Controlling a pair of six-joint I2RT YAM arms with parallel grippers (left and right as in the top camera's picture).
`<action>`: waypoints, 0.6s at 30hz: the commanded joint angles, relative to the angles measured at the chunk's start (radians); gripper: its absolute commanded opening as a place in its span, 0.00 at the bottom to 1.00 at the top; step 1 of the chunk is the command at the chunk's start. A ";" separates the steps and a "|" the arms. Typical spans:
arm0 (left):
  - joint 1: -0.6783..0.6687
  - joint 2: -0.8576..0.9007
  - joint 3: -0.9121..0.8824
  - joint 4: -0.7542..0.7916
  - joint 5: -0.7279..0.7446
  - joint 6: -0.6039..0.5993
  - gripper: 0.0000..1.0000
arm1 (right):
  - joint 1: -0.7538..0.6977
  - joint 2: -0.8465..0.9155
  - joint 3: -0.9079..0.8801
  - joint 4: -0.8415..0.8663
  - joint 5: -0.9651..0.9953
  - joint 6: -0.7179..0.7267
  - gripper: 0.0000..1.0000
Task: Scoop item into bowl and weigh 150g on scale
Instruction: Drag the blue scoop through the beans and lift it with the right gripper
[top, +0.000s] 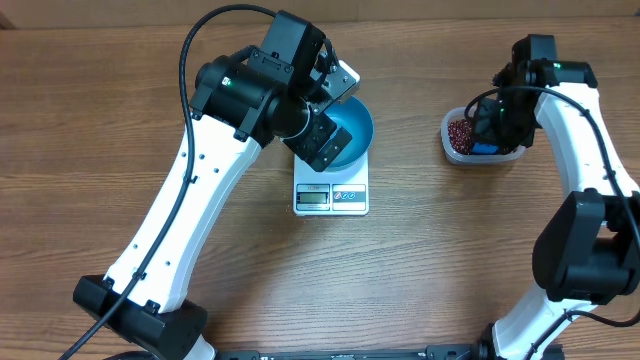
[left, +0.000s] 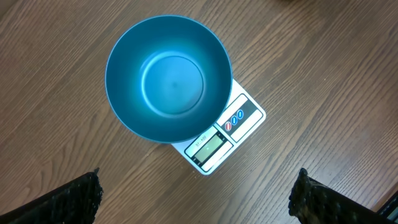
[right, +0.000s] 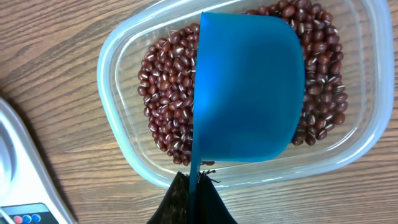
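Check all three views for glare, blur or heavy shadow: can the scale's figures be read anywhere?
Overhead: even light, no glare, but figures on the scale are too small to read. Left wrist: sharp, a soft sheen inside the bowl; the digits are faint, not legible. Right wrist: beans crisp, the scoop free of glare; the right gripper is a dark blur.
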 joint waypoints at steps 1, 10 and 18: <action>0.006 -0.007 -0.003 0.000 0.015 0.015 0.99 | 0.002 -0.043 0.006 -0.006 -0.072 -0.015 0.04; 0.006 -0.007 -0.003 -0.001 0.015 0.015 1.00 | -0.019 -0.043 0.006 -0.018 -0.132 -0.015 0.04; 0.006 -0.007 -0.003 -0.002 0.015 0.015 1.00 | -0.095 -0.043 0.006 -0.045 -0.190 -0.015 0.04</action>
